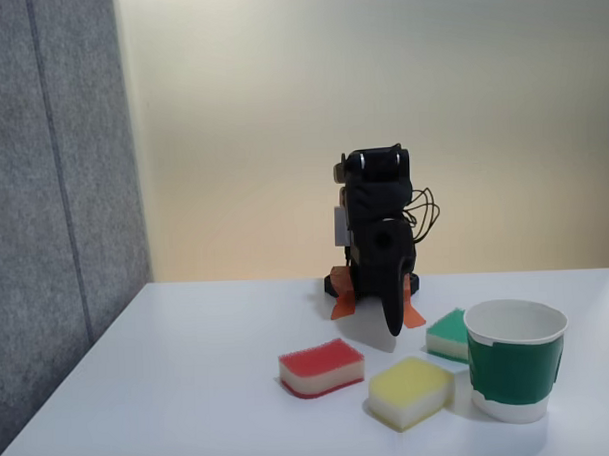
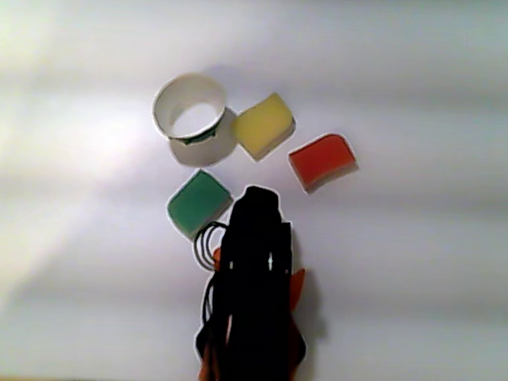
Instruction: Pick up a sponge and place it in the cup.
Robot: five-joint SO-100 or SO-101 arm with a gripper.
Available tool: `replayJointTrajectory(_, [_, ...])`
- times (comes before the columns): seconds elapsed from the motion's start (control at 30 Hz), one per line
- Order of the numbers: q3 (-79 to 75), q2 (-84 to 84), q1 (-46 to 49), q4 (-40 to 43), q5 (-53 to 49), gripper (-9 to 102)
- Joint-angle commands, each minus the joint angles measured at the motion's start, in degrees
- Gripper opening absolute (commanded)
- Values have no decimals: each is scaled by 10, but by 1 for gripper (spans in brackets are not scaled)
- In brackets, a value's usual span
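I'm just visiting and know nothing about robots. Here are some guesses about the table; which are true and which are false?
1. The red sponge already sits inside the cup. False: it lies on the table, apart from the cup.
2. Three sponges lie on the table. True: the red one, a yellow sponge and a green sponge.
3. The cup has tipped over. False: it stands upright with its opening up.
4. In the fixed view the yellow sponge lies between the red sponge and the cup. True.
5. The arm holds a sponge. False: it is folded up at its base, with all three sponges lying free on the table.
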Motion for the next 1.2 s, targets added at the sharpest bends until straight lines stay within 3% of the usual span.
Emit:
replayJointTrajectory(0.0, [26,-3,0,6,5,0])
replayJointTrajectory(1.17, [14,5,5,15,-1,0])
